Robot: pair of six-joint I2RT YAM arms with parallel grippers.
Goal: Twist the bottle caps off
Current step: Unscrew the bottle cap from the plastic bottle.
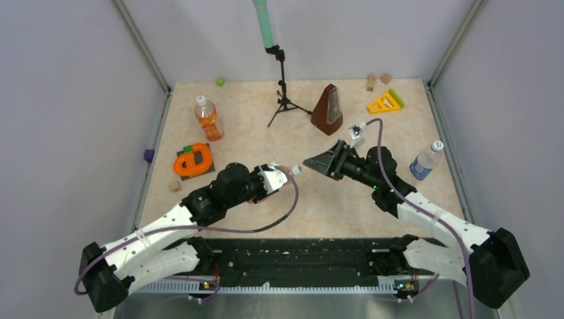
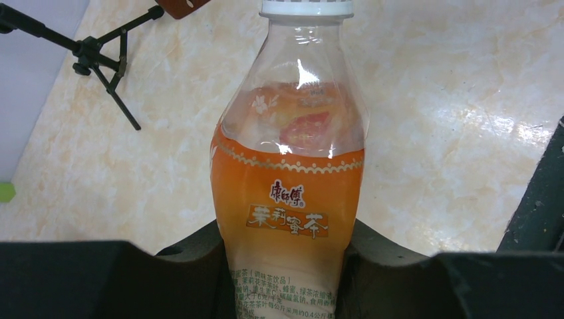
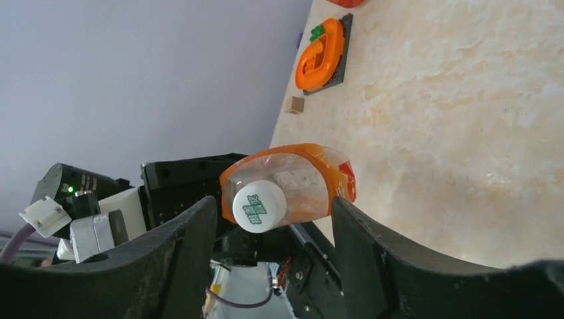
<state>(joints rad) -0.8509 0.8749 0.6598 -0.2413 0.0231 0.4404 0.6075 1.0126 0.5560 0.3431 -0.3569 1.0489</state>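
My left gripper (image 2: 286, 256) is shut on a squat bottle (image 2: 290, 193) of orange tea, held level above the table with its white cap (image 1: 296, 169) pointing right. Facing it, my right gripper (image 3: 273, 229) is open; the cap (image 3: 259, 205) lies between the fingertips (image 3: 362, 232), nearer the left one, with a gap on each side. A slim orange bottle (image 1: 208, 119) stands capped (image 1: 201, 100) at the back left. The clear blue-label bottle (image 1: 424, 162), cap (image 1: 437, 145) on, stands at the right.
A brown metronome (image 1: 328, 109) and a black tripod (image 1: 284, 93) stand behind the grippers. An orange toy on a dark plate (image 1: 193, 161) sits left of my left arm. A yellow triangle (image 1: 386, 102) and wooden blocks (image 1: 370, 82) lie at the back right.
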